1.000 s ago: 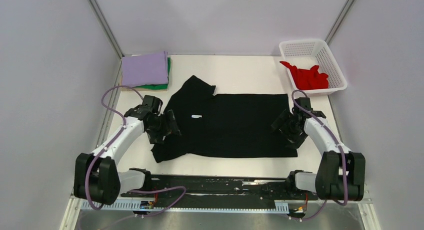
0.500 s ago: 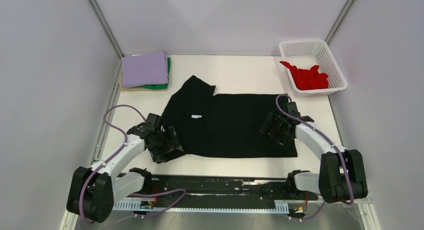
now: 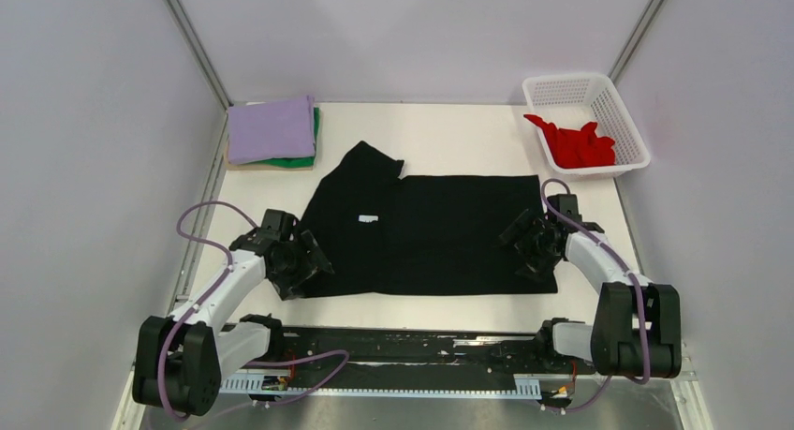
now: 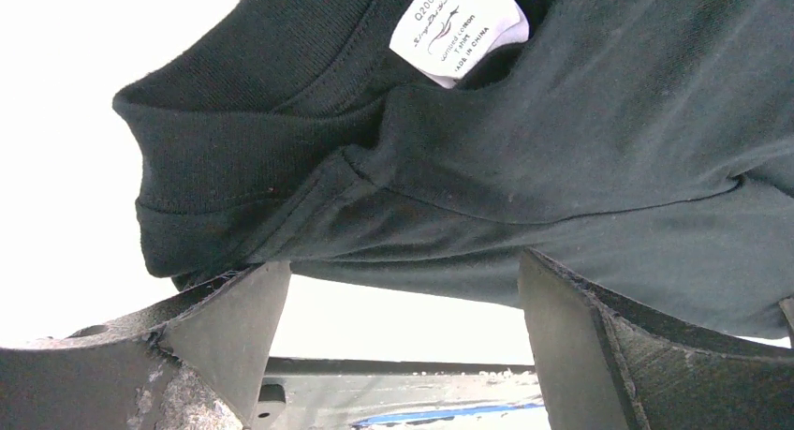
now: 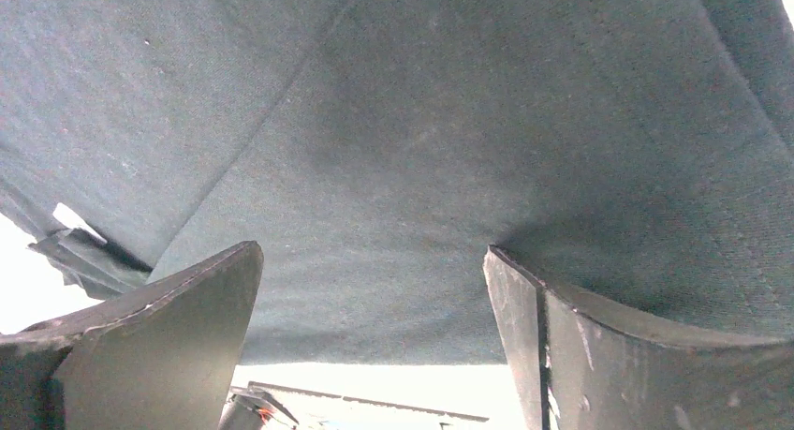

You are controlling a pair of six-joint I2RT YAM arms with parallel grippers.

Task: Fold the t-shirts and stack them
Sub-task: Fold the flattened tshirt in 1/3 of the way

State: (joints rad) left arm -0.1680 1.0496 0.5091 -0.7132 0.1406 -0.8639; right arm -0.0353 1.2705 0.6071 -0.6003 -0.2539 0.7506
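From above, a white table top [image 3: 449,130] sits in a booth of plain pale walls [image 3: 412,37], with a metal strut [image 3: 192,41] running up each back corner and a black rail [image 3: 403,341] along the near edge. The black t-shirt [image 3: 440,233] lies spread flat across the middle, neck end to the left and one sleeve poking toward the back. At the back left corner a folded lilac t-shirt [image 3: 272,128] rests on a folded green t-shirt [image 3: 304,160]. At the back right, a white lattice basket [image 3: 613,107] holds a crumpled red t-shirt [image 3: 580,144]. The left gripper [image 3: 304,261] is low at the shirt's near left corner. The right gripper [image 3: 524,245] is at its near right end.

In the left wrist view, the left gripper [image 4: 401,266] has its fingers [image 4: 225,327] wide apart, holding nothing. The ribbed collar [image 4: 234,168] and white neck label [image 4: 459,27] lie just beyond them on bright table.

In the right wrist view, the right gripper [image 5: 370,254] is likewise spread wide and empty, over flat black cloth [image 5: 421,121] near its edge.
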